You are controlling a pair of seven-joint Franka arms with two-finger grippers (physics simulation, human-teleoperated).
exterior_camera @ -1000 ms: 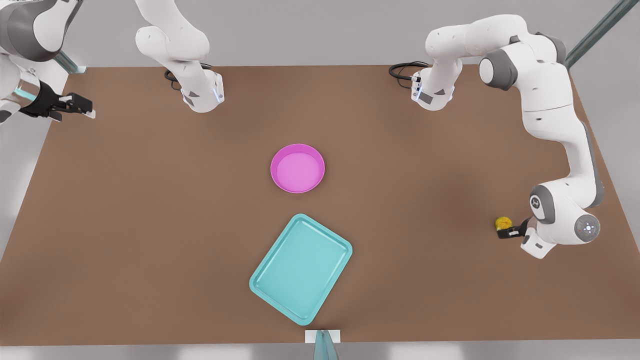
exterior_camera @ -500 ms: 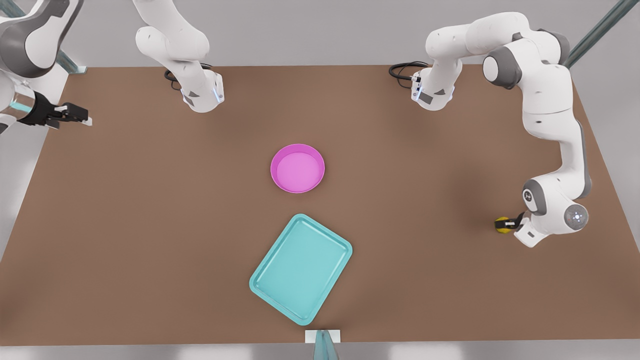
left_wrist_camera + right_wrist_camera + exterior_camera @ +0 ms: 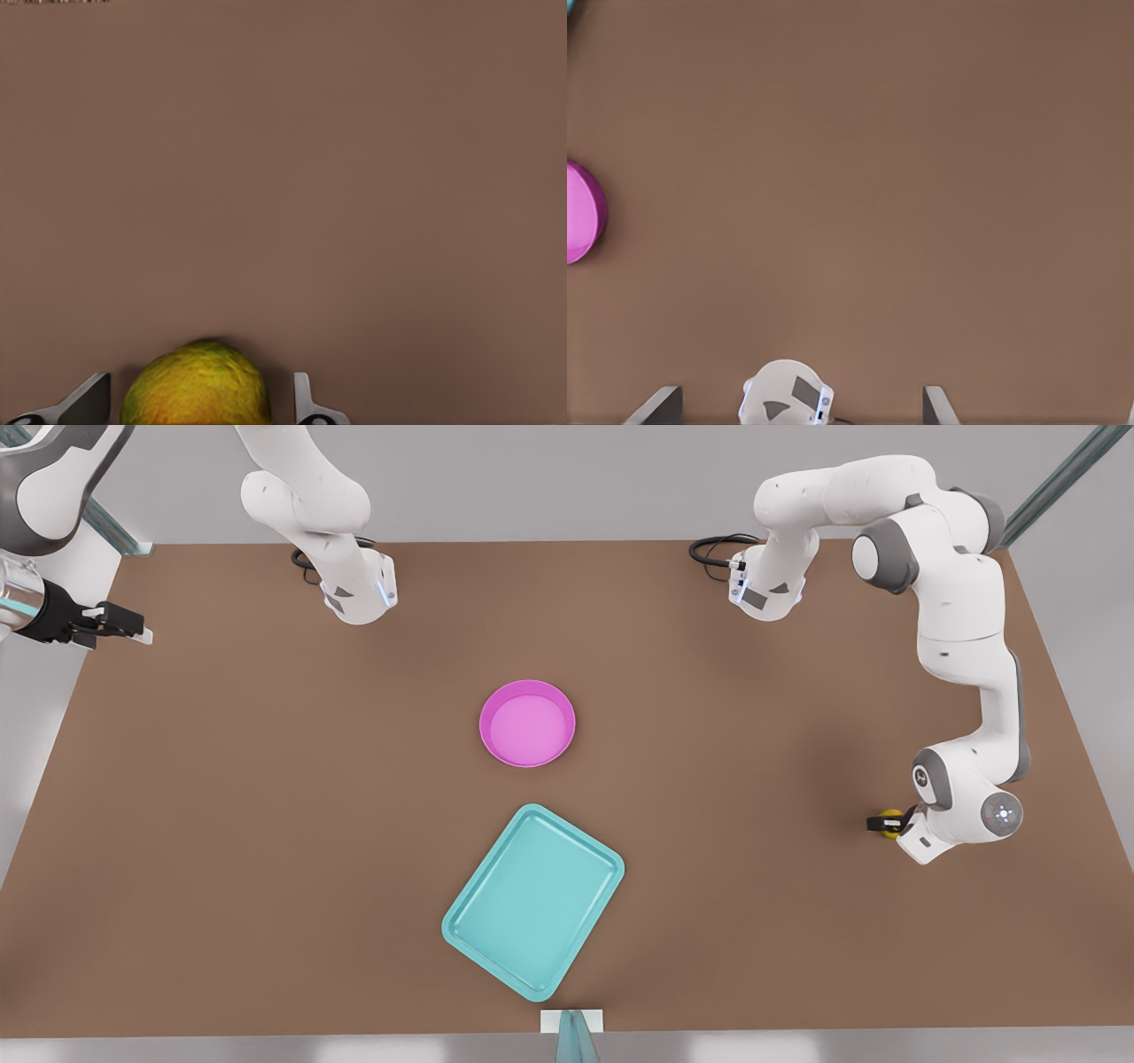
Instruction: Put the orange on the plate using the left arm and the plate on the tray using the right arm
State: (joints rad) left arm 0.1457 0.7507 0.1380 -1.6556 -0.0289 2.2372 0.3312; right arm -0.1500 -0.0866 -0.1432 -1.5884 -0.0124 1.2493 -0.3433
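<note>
The orange point(image 3: 892, 816) lies on the brown table at the front view's right. My left gripper point(image 3: 886, 824) is down around it. In the left wrist view the orange point(image 3: 197, 385) sits between the open fingers point(image 3: 303, 400), with a small gap on each side. The pink plate point(image 3: 527, 723) rests bare at the table's middle, and the teal tray point(image 3: 533, 901) lies in front of it, turned at an angle. My right gripper point(image 3: 120, 627) hangs open at the front view's left edge, far from the plate. The plate's edge point(image 3: 583, 212) shows in the right wrist view.
Two white arm bases point(image 3: 359, 593) point(image 3: 766, 589) stand at the table's back edge, with black cables beside them. One base point(image 3: 787, 398) shows in the right wrist view. A small post on a white mount point(image 3: 572, 1027) sits at the front edge.
The left arm has folded down, bringing its gripper over and around the orange. The right gripper has drawn back toward the front view's left edge. Plate and tray have not moved.
</note>
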